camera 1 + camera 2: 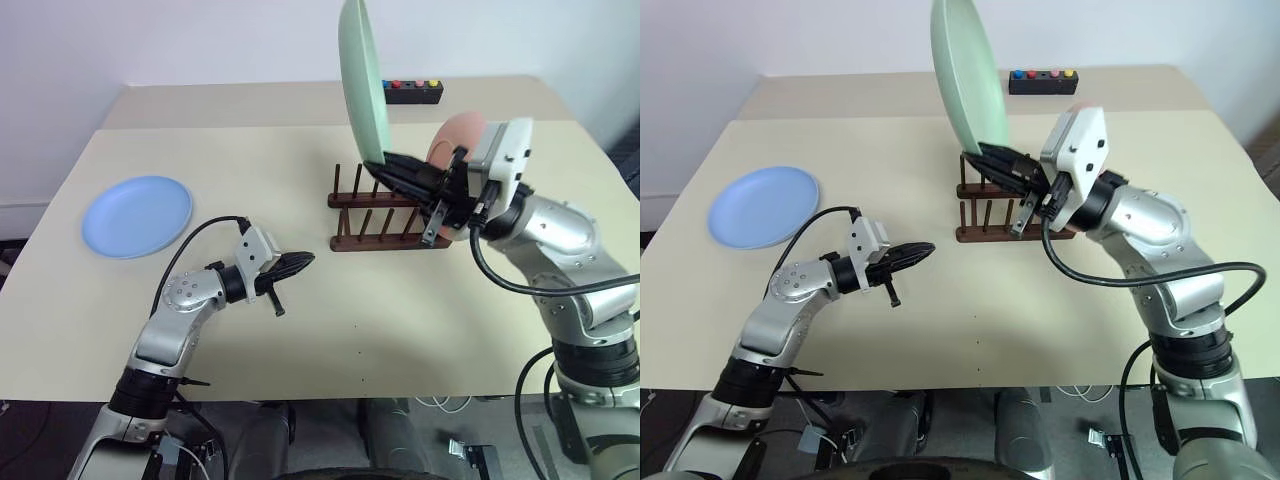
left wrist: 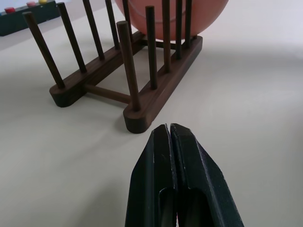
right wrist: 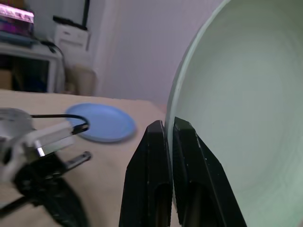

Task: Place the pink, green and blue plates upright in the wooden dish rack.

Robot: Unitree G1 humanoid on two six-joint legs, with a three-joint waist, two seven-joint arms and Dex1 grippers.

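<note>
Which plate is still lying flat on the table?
The blue plate, lying flat on the left of the table. The green plate is held upright by the right gripper; the pink plate stands in the rack.

I see the dark wooden peg rack (image 1: 378, 212) mid-counter with the round pink plate (image 1: 455, 142) upright at its right end. The pale green plate (image 1: 363, 80) stands on edge above it; the round blue plate (image 1: 137, 215) lies flat far left.
</note>
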